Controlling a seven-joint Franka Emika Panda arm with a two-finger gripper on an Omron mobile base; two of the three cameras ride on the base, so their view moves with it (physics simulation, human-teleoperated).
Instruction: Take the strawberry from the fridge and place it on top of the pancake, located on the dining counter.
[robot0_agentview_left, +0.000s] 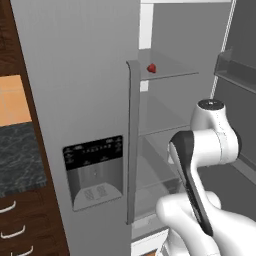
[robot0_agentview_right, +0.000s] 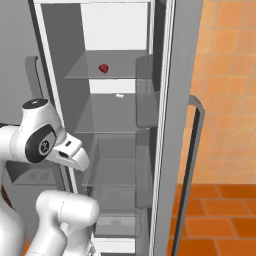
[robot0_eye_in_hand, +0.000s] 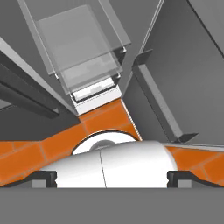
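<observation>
Grey fridge (robot0_agentview_left: 75, 100) stands open, strawberry (robot0_agentview_left: 151, 68) on an upper glass shelf (robot0_agentview_right: 107, 72); tool (robot0_eye_in_hand: 112, 178) released, empty.

Both base cameras sit close behind the arm, left and right, facing the open fridge (robot0_agentview_left: 80, 100) and sharing its glass shelves (robot0_agentview_right: 107, 72). The hand camera looks steeply down at the orange floor (robot0_eye_in_hand: 105, 120).
</observation>
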